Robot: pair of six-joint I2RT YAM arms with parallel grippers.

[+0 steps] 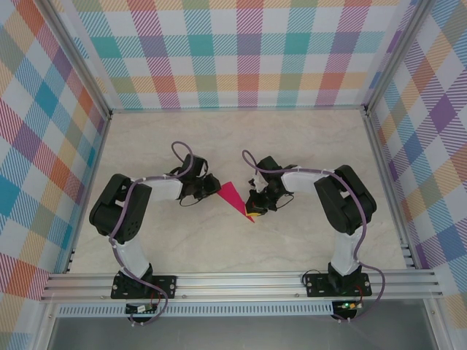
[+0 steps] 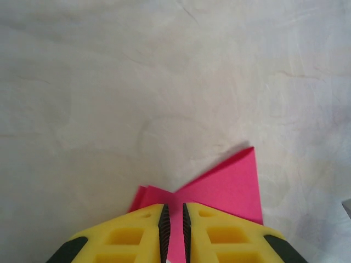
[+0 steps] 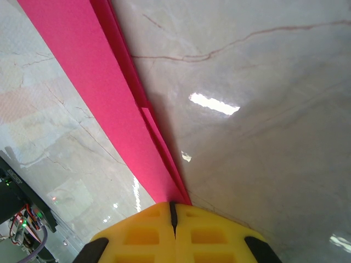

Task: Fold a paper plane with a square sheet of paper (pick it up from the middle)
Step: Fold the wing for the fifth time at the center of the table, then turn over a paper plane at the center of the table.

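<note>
Item: paper plane (image 1: 235, 197) — pink, creased, btwn both arms. L gripper (image 2: 174, 230) nearly closed, over wide end. R gripper (image 3: 173, 216) fully closed on narrow tip.

Count on the table (image 1: 292, 138) (1): paper plane (image 1: 235, 198), 1, magenta, folded to a point. Robot arms, 2: left arm (image 1: 124, 211), right arm (image 1: 343, 197). Grippers, 2: left gripper (image 2: 174, 230), right gripper (image 3: 173, 216). Yellow fingers (image 2: 129, 241), 2 per gripper, 4 in total. Checked walls (image 1: 241, 51) number 3.
</note>
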